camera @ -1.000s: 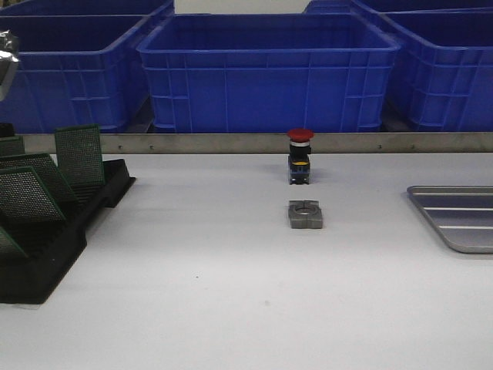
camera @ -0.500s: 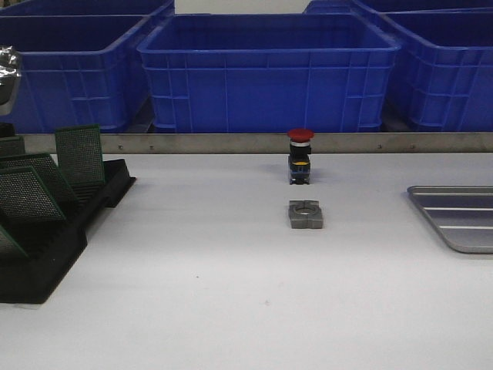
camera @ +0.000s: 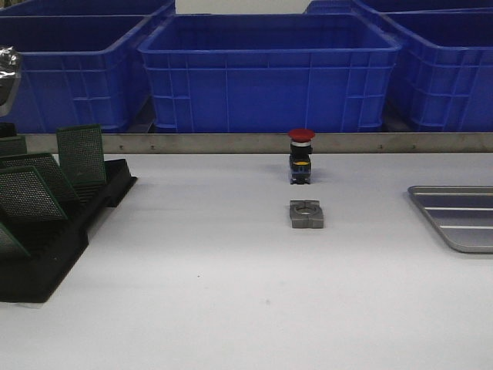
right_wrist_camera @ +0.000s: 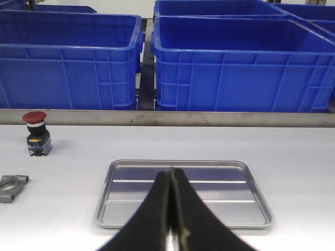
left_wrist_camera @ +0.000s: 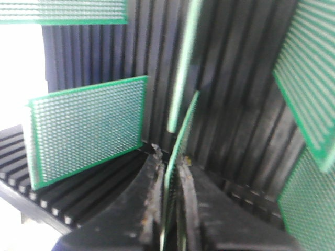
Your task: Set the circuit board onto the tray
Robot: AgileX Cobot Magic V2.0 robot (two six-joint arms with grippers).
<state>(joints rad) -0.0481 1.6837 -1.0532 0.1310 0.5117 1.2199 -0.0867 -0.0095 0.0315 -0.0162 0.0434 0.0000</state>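
Observation:
In the left wrist view my left gripper (left_wrist_camera: 168,158) is shut on the lower edge of a green perforated circuit board (left_wrist_camera: 184,128). The board is seen edge-on and stands in the black slotted rack (left_wrist_camera: 235,130). Other green boards (left_wrist_camera: 86,130) lean in neighbouring slots. The rack (camera: 46,262) sits at the table's left. The silver tray (camera: 462,223) lies at the right edge, with nothing on it. My right gripper (right_wrist_camera: 171,172) is shut short of the tray (right_wrist_camera: 225,193), pointing level towards it, holding nothing. Neither gripper's fingers show in the front view.
A red push button (camera: 300,154) and a grey metal clamp (camera: 306,214) stand mid-table. Big blue bins (camera: 266,73) line the back behind a metal rail (camera: 231,142). A silver part of the left arm (camera: 6,73) shows at the left edge.
The rack and its boards have shifted very slightly to the right. The silver arm part at the left edge sits a little lower.

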